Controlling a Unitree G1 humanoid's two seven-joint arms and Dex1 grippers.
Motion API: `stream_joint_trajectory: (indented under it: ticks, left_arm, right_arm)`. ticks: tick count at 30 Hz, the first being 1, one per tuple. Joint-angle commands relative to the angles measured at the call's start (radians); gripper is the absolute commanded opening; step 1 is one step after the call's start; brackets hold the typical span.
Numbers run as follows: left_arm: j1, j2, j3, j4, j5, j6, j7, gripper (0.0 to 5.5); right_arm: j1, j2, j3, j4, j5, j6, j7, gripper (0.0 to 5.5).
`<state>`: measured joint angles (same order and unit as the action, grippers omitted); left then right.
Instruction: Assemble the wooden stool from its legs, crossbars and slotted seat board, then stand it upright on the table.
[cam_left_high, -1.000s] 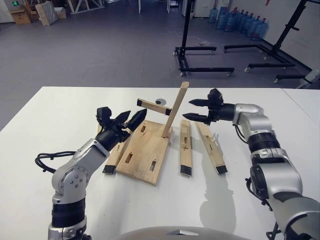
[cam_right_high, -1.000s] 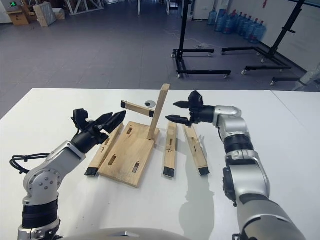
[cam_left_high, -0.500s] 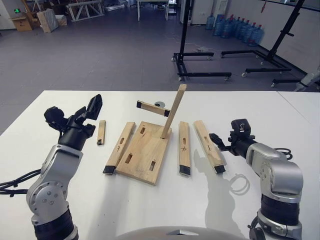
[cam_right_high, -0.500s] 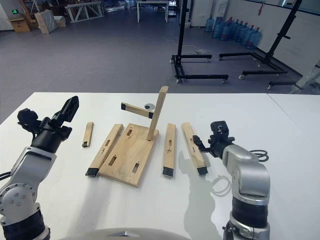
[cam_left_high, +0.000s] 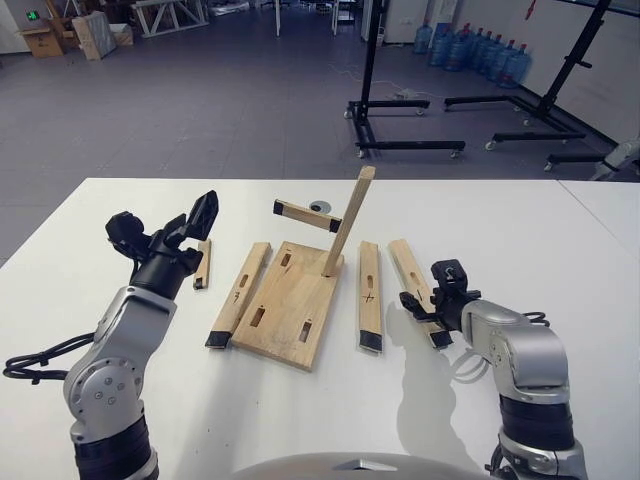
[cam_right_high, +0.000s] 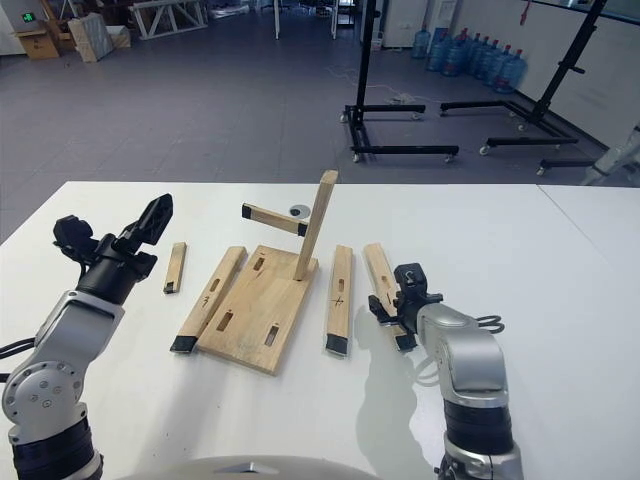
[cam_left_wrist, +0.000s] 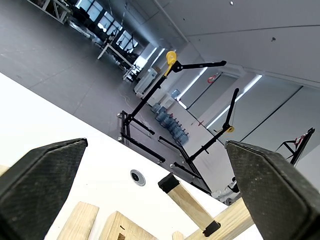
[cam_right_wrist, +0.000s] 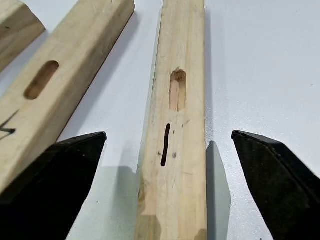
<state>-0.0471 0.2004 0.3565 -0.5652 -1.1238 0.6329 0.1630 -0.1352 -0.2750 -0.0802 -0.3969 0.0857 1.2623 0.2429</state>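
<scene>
right hand: the right gripper (cam_right_wrist: 167, 135) is spread wide and sits low over the near end of the rightmost pale wooden leg (cam_left_high: 414, 283). There's one black finger (cam_right_wrist: 55, 170) on each side of the wood with a gap showing both sides, so it's straddling the leg, not clamping it.
left hand: the left gripper (cam_left_high: 180, 230) is wide open too with nothing in it. It's held up off the table just beside the short light-wood crossbar (cam_left_high: 203, 263), which lies on its own at the far left.
seat board: the flat slotted wooden seat board (cam_left_high: 290, 312) lies on the white table (cam_left_high: 300, 420), in the middle of the spread.
standing leg: one long wooden leg (cam_left_high: 349, 220) is stuck into the board's far right corner, tilted with its top toward the right.
attached crossbar: a black-tipped wooden crossbar (cam_left_high: 305, 215) juts off that standing leg toward the left, up in the air.
other legs: a black-capped leg (cam_left_high: 238, 297) lies flat right along the board's left edge. A second flat leg (cam_left_high: 369, 295) lies just right of the board, between it and the leg under the right gripper.
extras: there's a small round grey grommet (cam_left_high: 320, 206) in the tabletop behind the standing leg. A black cable (cam_left_high: 35, 362) lies by the left arm and the shadow of a cable loop (cam_left_high: 475, 362) by the right arm.
</scene>
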Motion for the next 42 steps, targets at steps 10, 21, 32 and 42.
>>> stream_joint_trajectory:
  ticks: [10, 21, 32, 42]
  left_arm:
    - [-0.023, 0.011, -0.029, 0.034, 0.03, -0.023, -0.013, 5.05]
    - [-0.024, 0.047, -0.022, 0.041, 0.015, -0.013, -0.055, 5.05]
    - [-0.17, 0.27, -0.025, 0.123, -0.373, 0.147, -0.437, 5.05]
    - [-0.349, 0.289, -0.155, 0.231, -0.603, 0.247, -0.439, 5.05]
  right_arm:
    - [0.011, 0.024, -0.023, 0.021, 0.0, 0.099, -0.062, 2.77]
    - [-0.112, 0.029, -0.158, 0.09, 0.052, 0.006, -0.043, 2.02]
    - [-0.526, -0.176, -0.397, 0.139, 0.819, -0.032, 0.513, 2.02]
    - [-0.362, -0.126, -0.133, 0.059, 1.001, 0.004, 0.576, 2.02]
